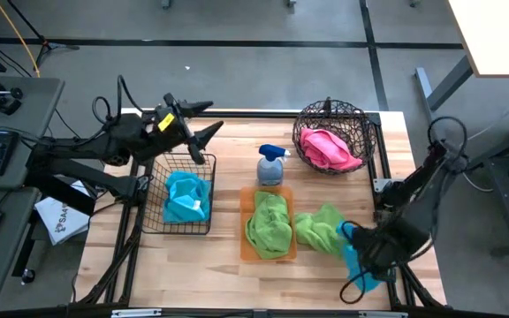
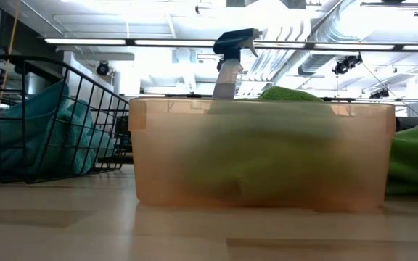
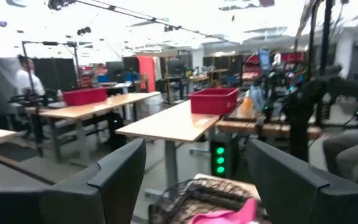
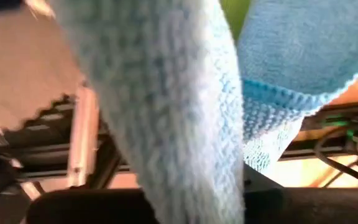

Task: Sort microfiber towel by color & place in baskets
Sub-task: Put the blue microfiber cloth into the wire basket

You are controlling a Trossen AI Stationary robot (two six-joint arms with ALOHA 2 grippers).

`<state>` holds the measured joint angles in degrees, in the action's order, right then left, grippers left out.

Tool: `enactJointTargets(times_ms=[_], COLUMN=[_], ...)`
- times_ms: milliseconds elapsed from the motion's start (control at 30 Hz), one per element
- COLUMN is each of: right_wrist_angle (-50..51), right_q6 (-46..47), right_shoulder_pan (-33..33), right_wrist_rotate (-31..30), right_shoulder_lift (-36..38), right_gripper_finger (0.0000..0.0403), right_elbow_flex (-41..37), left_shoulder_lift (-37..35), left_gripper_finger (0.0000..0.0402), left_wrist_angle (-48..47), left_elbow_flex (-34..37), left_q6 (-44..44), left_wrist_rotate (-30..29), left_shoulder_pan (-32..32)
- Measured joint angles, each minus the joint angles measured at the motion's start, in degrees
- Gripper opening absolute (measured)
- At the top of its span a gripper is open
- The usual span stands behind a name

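step: sorting is partly done; judged from the layout, the blue towel at the table's near right corner is the one in hand.
right gripper point(image 1: 367, 256): low at the near right corner, clenched on a cyan-blue towel point(image 1: 360, 265) that droops over the table top; in the right wrist view the blue cloth point(image 4: 185, 118) hangs straight across the lens and hides the fingers.
loose green towel point(image 1: 318, 228): lies on the wood just beside the right gripper, touching the tray's right side, not yet in it.
orange tray point(image 1: 246, 250): near the table's middle, holds a lime green towel point(image 1: 269, 223); in the low view its frosted wall point(image 2: 260, 156) shows green behind it.
black wire-grid basket point(image 1: 179, 225): left of the tray, already holding cyan towels point(image 1: 186, 196).
spray bottle point(image 1: 270, 164): stands just behind the tray, apart from the sorting.
left gripper point(image 1: 203, 124): raised above the far edge of the black basket, fingers spread and released, carrying nothing; it waits.
round wire basket point(image 1: 358, 132): far right corner, with a pink towel point(image 1: 329, 148) inside.
next move: likely calls for lifting the blue towel clear of the table top and carrying it across, over tray and bottle, to the black basket.
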<state>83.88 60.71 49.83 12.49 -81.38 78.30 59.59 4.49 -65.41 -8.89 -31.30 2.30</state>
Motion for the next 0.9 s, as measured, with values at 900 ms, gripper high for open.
enactJointTargets(times_ms=[900], right_wrist_angle=[-60.07], right_q6=[-41.94], right_shoulder_pan=[-31.74], right_wrist_rotate=[-36.47], right_shoulder_lift=[-3.27], right_gripper_finger=[0.0001], right_elbow_flex=[19.87], left_shoulder_lift=[-3.38], left_gripper_finger=[0.0266], left_wrist_angle=[-8.15], left_elbow_flex=[-0.01], left_q6=[20.17], left_wrist_rotate=[48.93], left_shoulder_pan=[-7.94])
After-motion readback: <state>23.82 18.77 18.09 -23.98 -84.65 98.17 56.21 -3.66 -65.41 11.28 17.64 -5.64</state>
